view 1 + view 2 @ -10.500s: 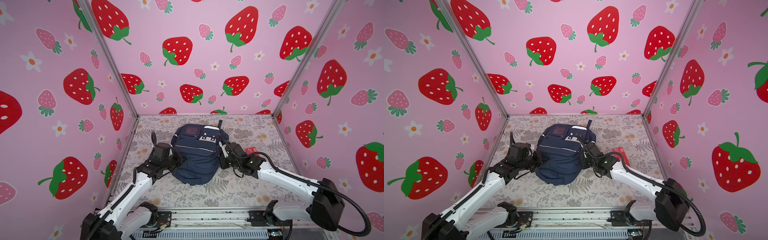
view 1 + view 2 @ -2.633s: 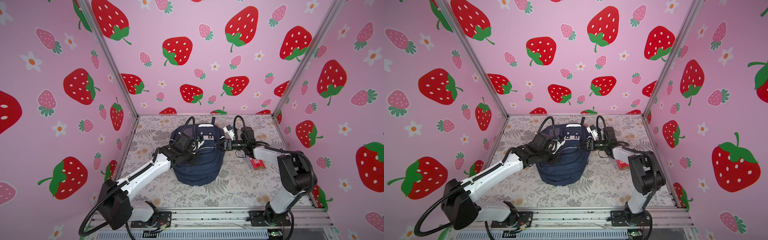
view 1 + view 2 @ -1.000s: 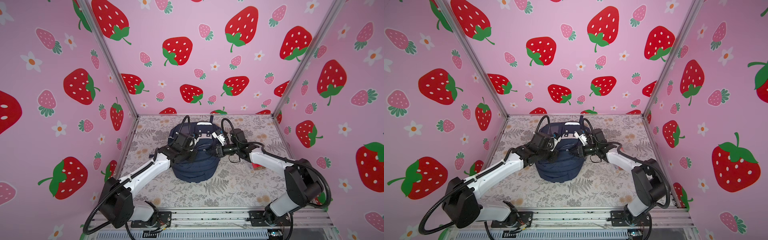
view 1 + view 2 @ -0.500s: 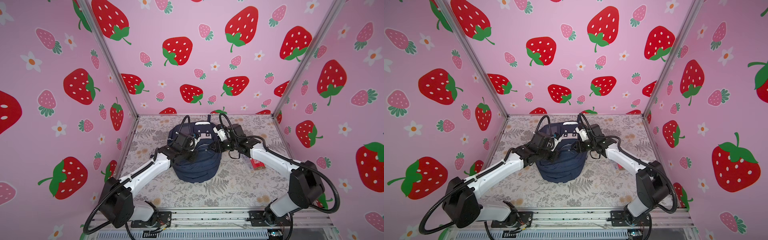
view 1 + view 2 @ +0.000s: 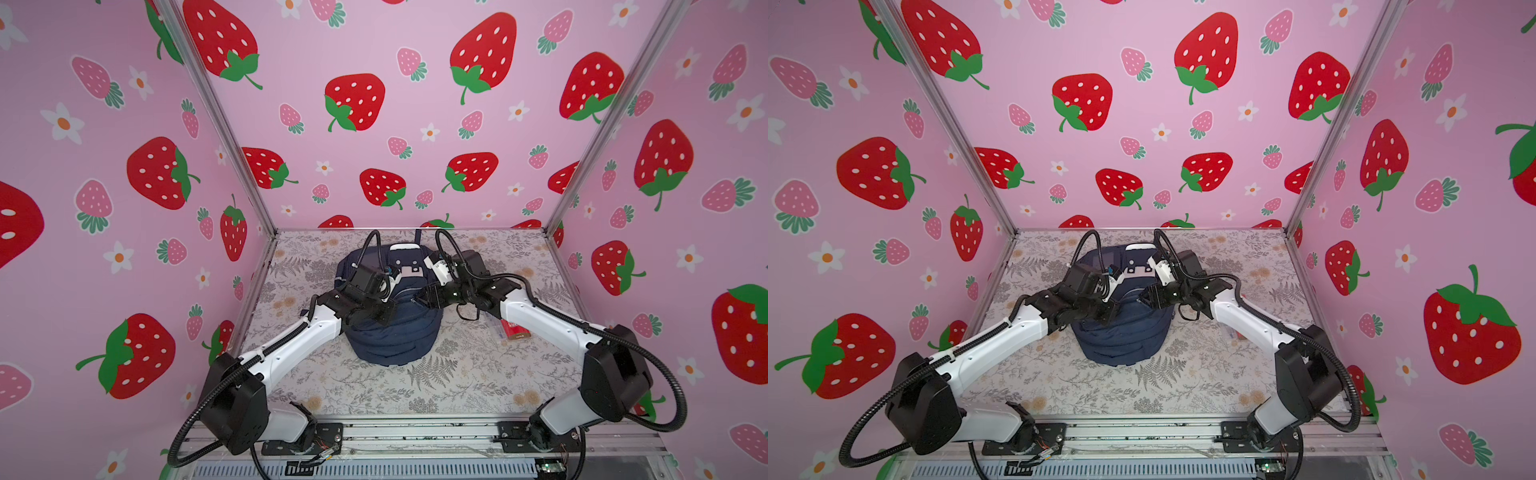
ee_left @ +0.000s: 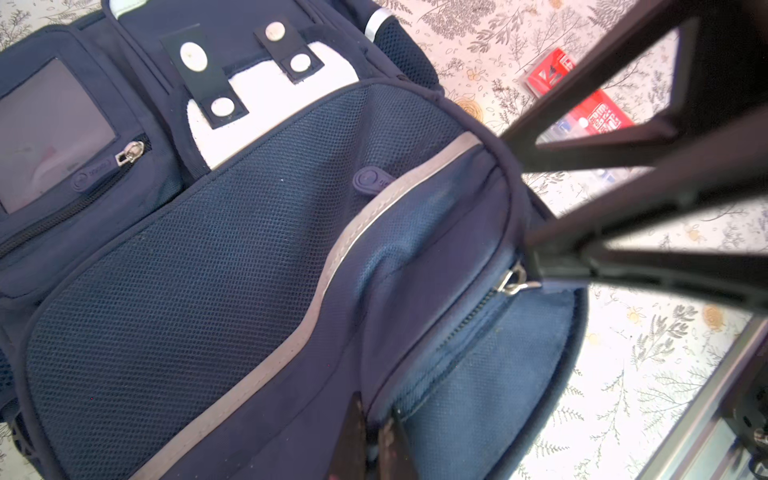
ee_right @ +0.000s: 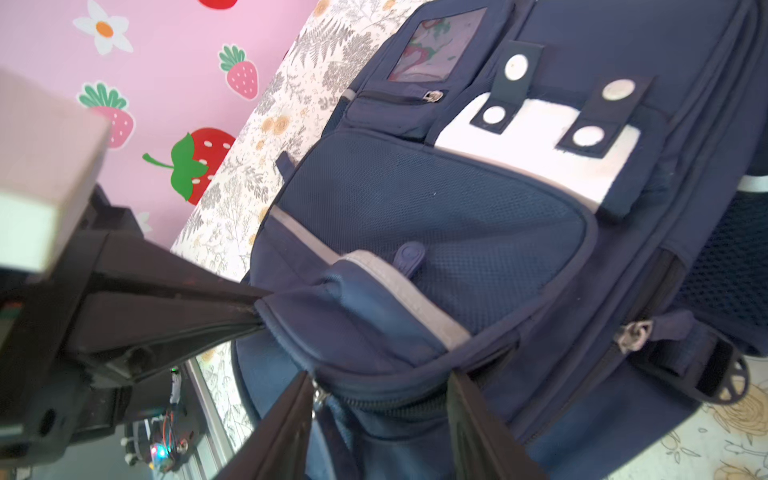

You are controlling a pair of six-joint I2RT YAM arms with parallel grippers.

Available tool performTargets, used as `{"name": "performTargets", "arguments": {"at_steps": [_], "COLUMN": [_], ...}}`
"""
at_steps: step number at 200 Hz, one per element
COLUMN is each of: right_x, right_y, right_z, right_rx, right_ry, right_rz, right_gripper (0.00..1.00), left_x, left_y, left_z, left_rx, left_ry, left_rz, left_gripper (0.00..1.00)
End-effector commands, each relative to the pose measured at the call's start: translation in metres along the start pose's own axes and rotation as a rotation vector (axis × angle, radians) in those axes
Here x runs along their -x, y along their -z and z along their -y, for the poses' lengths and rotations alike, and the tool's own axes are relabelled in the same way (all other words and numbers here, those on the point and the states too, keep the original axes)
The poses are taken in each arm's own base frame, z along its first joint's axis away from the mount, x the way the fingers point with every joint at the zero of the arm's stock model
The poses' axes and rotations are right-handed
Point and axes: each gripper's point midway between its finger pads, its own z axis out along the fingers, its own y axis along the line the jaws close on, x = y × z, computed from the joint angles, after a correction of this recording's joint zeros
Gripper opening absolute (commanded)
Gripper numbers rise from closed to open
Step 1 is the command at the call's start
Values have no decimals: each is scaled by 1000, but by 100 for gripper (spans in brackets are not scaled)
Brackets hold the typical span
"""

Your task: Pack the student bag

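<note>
The student bag lies front-up in the middle of the table, its long axis running from the near edge towards the back wall, with the white patch and top loop at the far end. Its lower front pocket is unzipped and the mouth runs crosswise over the bag. At one end of that mouth the left gripper is clamped tight on the pocket's rim fabric. At the other end sits the zipper pull. There the right gripper has its jaws spread apart, with the pocket edge between them and the pull just beside one finger. It does not seem to be holding anything. In both top views the two grippers meet over the bag's middle from opposite sides. A red packet lies flat on the table to the bag's right, apart from it and partly under the right forearm, so the right arm is clearly the nearer one. The likely next move is for that arm to close its jaws at the pocket edge, and then for the left to let go of the rim. The gap looks narrow, so the packet may catch on the rim.
</note>
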Motion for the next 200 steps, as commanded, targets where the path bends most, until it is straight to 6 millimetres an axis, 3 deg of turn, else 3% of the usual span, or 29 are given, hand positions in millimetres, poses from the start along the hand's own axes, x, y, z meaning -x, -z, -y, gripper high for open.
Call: {"name": "performTargets", "arguments": {"at_steps": [1, 44, 95, 168, 200], "right_x": [-15, -26, -26, -24, -26], "right_y": [2, -3, -2, 17, 13], "right_z": [-11, -9, -5, -17, -25], "right_rx": [8, -46, -107, -85, -34], "right_ry": [34, 50, 76, 132, 128], "right_rz": [-38, -61, -51, 5, 16], "right_gripper": [55, 52, 21, 0, 0], "left_x": [53, 53, 52, 60, 69], "left_y": [17, 16, 14, 4, 1], "left_z": [23, 24, 22, 14, 9], "left_rx": [-101, -107, -97, -53, -31], "left_ry": [-14, -8, 2, 58, 161], "left_rz": [158, 157, 144, 116, 132], "left_gripper": [0, 0, 0, 0, 0]}}
